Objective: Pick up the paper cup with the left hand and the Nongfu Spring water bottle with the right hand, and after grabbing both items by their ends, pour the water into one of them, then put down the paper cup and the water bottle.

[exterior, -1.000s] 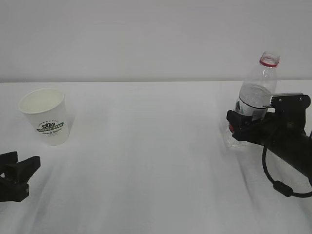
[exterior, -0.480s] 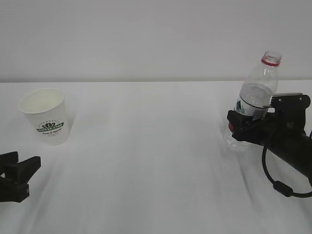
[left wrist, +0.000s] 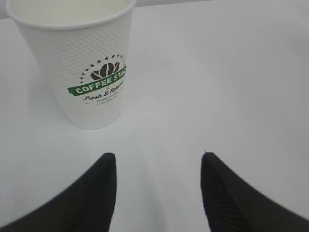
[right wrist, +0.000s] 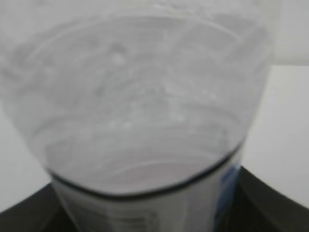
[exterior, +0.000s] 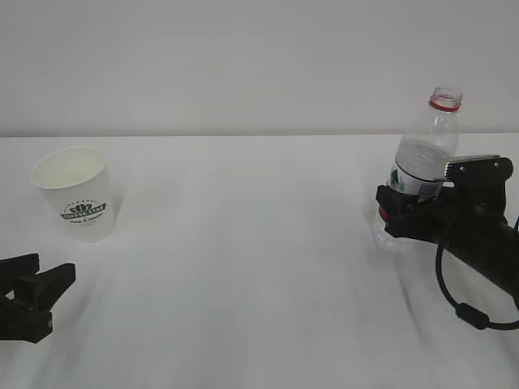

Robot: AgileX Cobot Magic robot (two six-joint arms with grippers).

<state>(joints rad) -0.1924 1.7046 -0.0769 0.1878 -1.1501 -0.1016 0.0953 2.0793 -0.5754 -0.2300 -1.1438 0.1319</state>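
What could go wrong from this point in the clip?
The water bottle has no cap and leans slightly while the right claw grips its lower body; a squeeze or jerk might spill water. The left claw is open and well short of the paper cup, which sits off to its left in the wrist view; a straight advance may nudge or topple the light cup.

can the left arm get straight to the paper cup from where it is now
Probably yes. The left gripper has open jaws aimed toward the paper cup, which stands upright ahead and slightly to the left, with only bare table in between.
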